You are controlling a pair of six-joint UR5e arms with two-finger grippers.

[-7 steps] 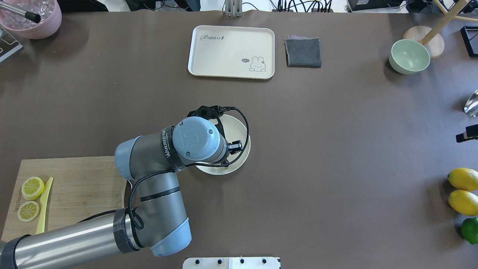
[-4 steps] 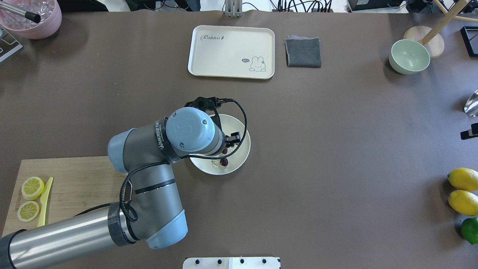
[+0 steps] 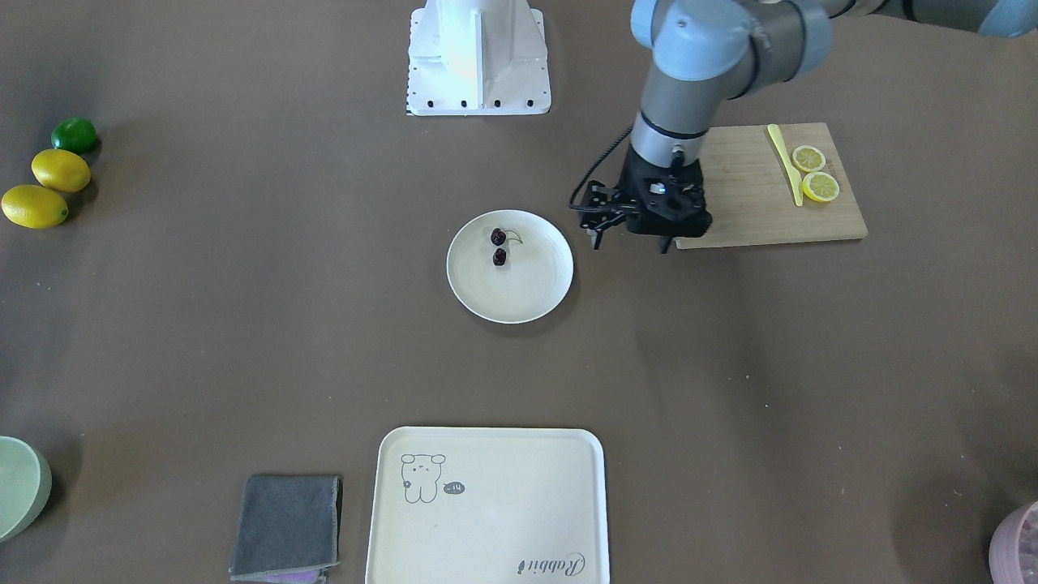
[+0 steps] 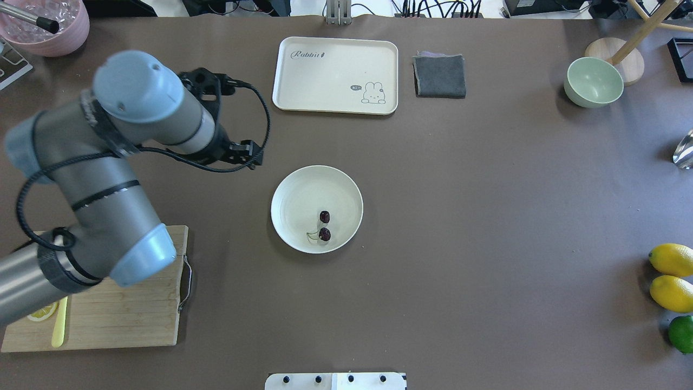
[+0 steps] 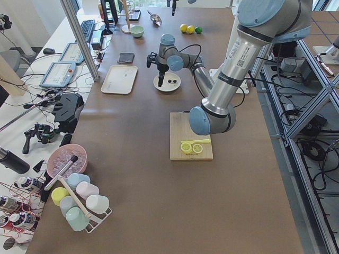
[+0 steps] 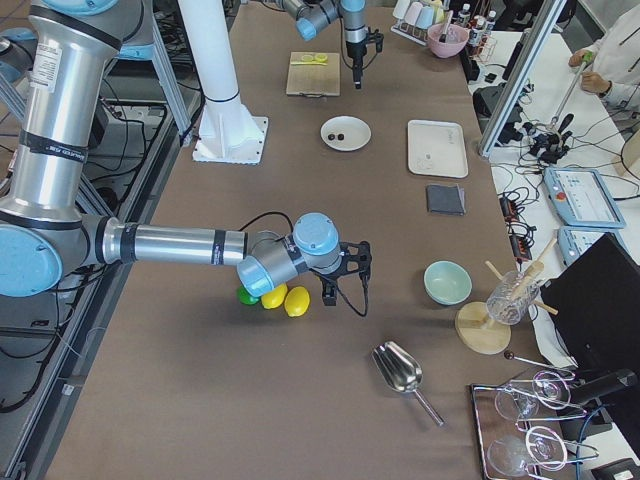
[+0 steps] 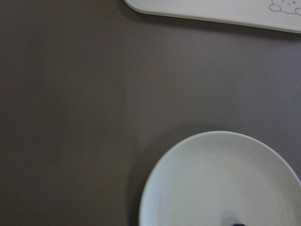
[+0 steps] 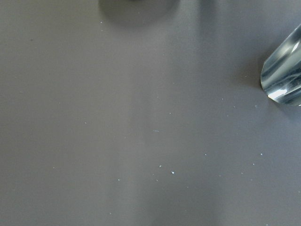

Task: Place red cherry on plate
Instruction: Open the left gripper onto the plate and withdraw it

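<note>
The red cherry (image 4: 325,233), a pair of dark red fruits on a thin green stem, lies on the round cream plate (image 4: 295,200) at mid-table, in the half nearer the robot. The front-facing view also shows the cherry (image 3: 499,257) resting on the plate (image 3: 519,296). My left gripper (image 3: 632,243) hangs open and empty, beside the plate and clear of its rim, toward the cutting board. The left wrist view shows part of the plate (image 7: 211,183). My right gripper (image 6: 345,285) shows only in the exterior right view, near the lemons; it is open and empty.
A cream tray (image 4: 335,76), a grey cloth (image 4: 439,76) and a pale green bowl (image 4: 593,81) lie along the far side. A cutting board (image 3: 746,203) holds lemon slices and a yellow knife. Lemons (image 4: 671,260) and a lime sit at the right edge, a metal scoop (image 8: 287,70) nearby.
My left arm has pulled off the plate and swung left and away, leaving the cherry uncovered on the plate. The right gripper's tip has left the overhead view's right edge.
</note>
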